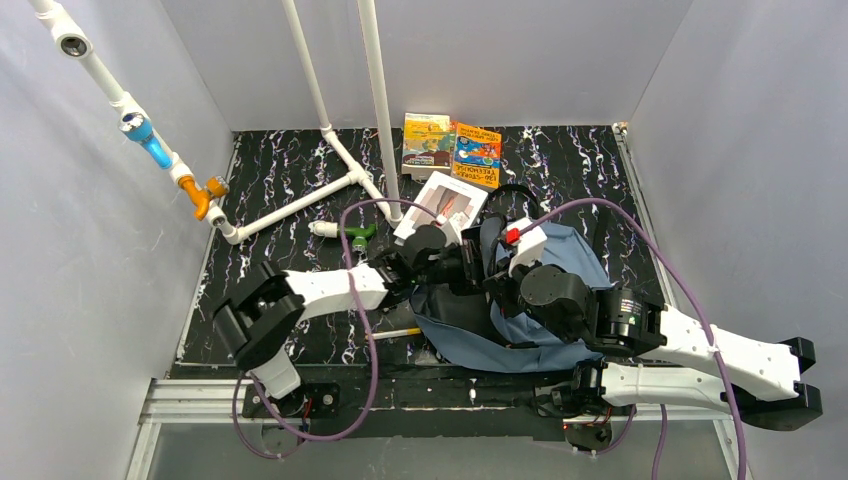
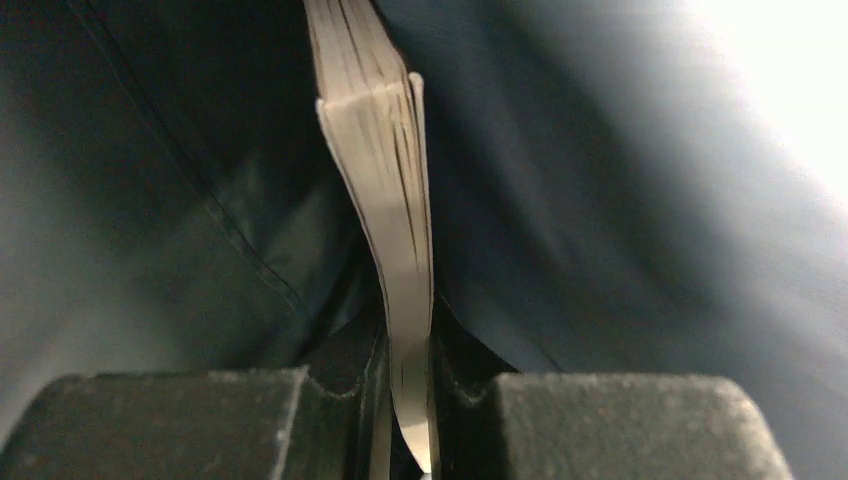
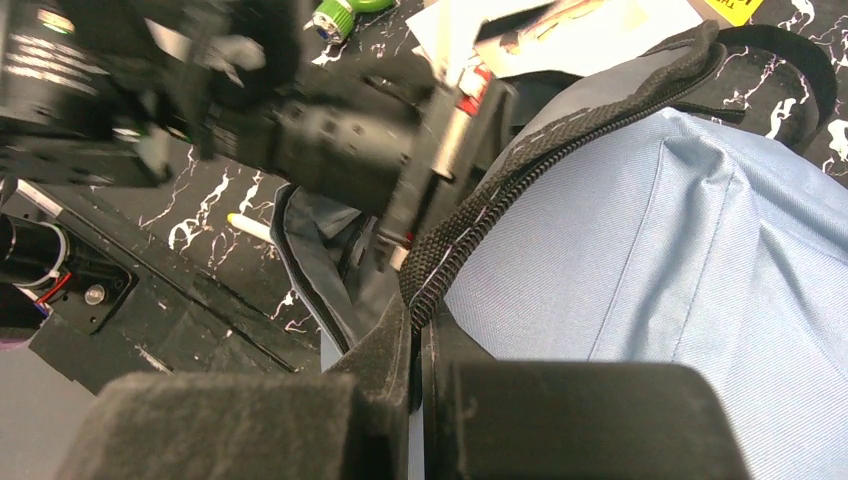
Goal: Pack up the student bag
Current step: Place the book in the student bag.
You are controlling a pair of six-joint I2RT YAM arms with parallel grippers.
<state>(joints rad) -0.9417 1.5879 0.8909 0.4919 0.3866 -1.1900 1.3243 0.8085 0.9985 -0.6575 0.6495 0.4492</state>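
The slate-blue student bag [image 1: 560,262] lies at the table's front middle, its opening facing left. My left gripper [image 2: 412,405] is shut on a thin book [image 2: 385,180], seen edge-on by its cream pages, and holds it inside the dark bag interior [image 2: 600,230]. In the top view the left gripper [image 1: 470,262] is partly hidden in the bag's mouth. My right gripper [image 3: 420,345] is shut on the bag's black zipper edge [image 3: 520,180] and holds the opening up. The bag's blue fabric [image 3: 680,260] fills about the right half of the right wrist view.
Two colourful books [image 1: 452,145] lie at the back middle. A white book [image 1: 440,205] lies just behind the bag. A white pipe frame [image 1: 330,130] stands at the back left. A white pipe fitting with a green valve [image 1: 345,232] and a yellow-tipped pencil [image 1: 395,333] lie left of the bag.
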